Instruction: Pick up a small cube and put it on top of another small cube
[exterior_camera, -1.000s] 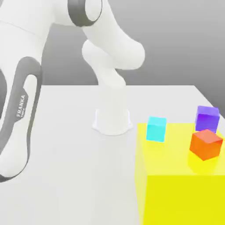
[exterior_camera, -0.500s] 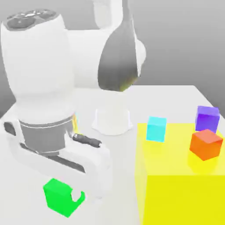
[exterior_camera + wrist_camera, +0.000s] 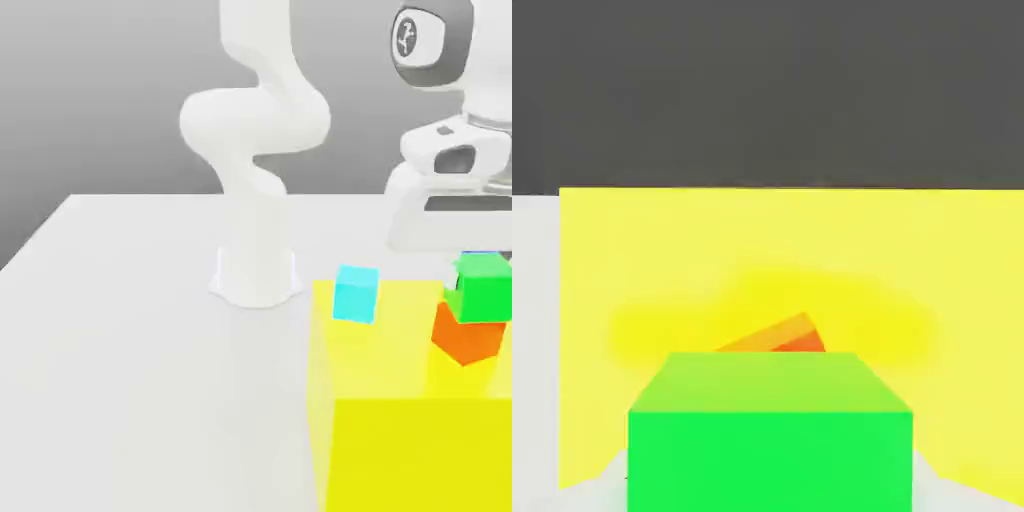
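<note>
"What could go wrong above the yellow block [image 3: 400, 450]?"

"The green cube [image 3: 484, 296] looks set askew on the orange cube [image 3: 466, 342]; an off-centre release could topple it."

"And the gripper [image 3: 481, 282]?"

"Pointing down, around the green one. Gripping or released, I can't tell."

In front of you, a pale bench [image 3: 150, 380] stretches away beneath a grey backdrop, the robot's round white base [image 3: 256, 280] standing on it toward the far side. A big yellow block [image 3: 400, 450] sits on the bench at the exterior view's right, nearer you than the base. On the block's top you see a cyan cube [image 3: 356, 294] by the far left corner and, well apart to the exterior view's right, an orange cube [image 3: 466, 340].
</note>
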{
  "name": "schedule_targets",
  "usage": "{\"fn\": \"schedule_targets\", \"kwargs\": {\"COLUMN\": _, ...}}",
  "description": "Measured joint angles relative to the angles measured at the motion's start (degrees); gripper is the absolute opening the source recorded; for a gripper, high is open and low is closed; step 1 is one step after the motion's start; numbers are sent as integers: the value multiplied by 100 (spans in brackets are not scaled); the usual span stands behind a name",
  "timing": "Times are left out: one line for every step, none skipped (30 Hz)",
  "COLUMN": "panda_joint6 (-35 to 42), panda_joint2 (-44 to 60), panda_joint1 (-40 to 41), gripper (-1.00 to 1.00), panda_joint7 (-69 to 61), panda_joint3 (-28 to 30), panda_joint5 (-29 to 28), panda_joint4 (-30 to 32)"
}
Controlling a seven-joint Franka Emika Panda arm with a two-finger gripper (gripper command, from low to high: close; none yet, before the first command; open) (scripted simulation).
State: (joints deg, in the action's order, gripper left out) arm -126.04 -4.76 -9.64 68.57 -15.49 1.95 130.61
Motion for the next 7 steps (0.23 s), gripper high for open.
{"fn": "schedule_targets", "kwargs": {"panda_joint6": 0, "panda_joint2": 0, "panda_joint1": 0, "gripper": 100, "panda_joint7": 0, "panda_joint3": 0, "panda_joint5": 0, "panda_joint4": 0}}
{"fn": "schedule_targets", "kwargs": {"panda_joint6": 0, "panda_joint2": 0, "panda_joint1": 0, "gripper": 100, "panda_joint7": 0, "panda_joint3": 0, "panda_joint5": 0, "panda_joint4": 0}}
{"fn": "schedule_targets", "kwargs": {"panda_joint6": -53, "panda_joint2": 23, "panda_joint1": 0, "gripper": 100, "panda_joint7": 16, "panda_joint3": -2, "panda_joint5": -27, "panda_joint4": 35}}
{"fn": "schedule_targets", "kwargs": {"panda_joint6": 40, "panda_joint2": -19, "panda_joint1": 3, "gripper": 100, "panda_joint7": 13, "panda_joint3": 1, "panda_joint5": -27, "panda_joint4": -18}}
{"fn": "schedule_targets", "kwargs": {"panda_joint6": 210, "panda_joint2": -93, "panda_joint1": 5, "gripper": 100, "panda_joint7": 2, "panda_joint3": 8, "panda_joint5": -14, "panda_joint4": -116}}
{"fn": "schedule_targets", "kwargs": {"panda_joint6": 417, "panda_joint2": -183, "panda_joint1": 8, "gripper": 100, "panda_joint7": -15, "panda_joint3": 15, "panda_joint5": 7, "panda_joint4": -238}}
{"fn": "schedule_targets", "kwargs": {"panda_joint6": 646, "panda_joint2": -280, "panda_joint1": 8, "gripper": 100, "panda_joint7": -34, "panda_joint3": 24, "panda_joint5": 30, "panda_joint4": -371}}
